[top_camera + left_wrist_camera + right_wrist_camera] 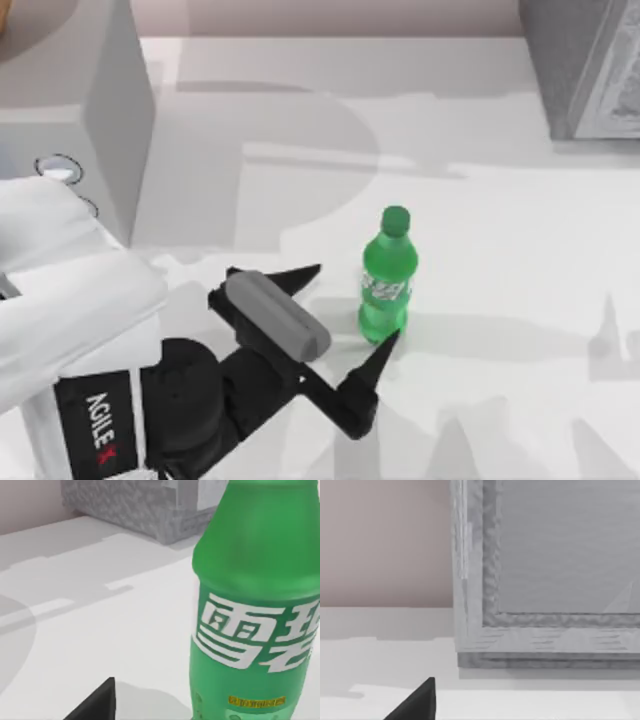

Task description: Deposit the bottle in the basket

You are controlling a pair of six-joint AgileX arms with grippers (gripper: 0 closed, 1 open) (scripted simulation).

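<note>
On the white counter (500,250), the green bottle (387,275) stood upright near the middle. Beside it, the left gripper (352,305) sat spread wide, one fingertip (388,343) by its base.

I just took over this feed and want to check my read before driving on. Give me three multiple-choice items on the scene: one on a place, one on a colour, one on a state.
1. Where is the left pincer?
A. Beside the bottle, on its left
B. Above the grey box at the top right
C. At the table's right edge

2. What colour is the bottle's cap?
A. White
B. Green
C. Red

3. How is the bottle now?
A. Lying on its side
B. Lifted off the table
C. Standing upright on the table

Answers: 1 A, its open fingers reach toward the bottle; 2 B, cap matches the green body; 3 C, it stands on its base, ungripped.
</note>
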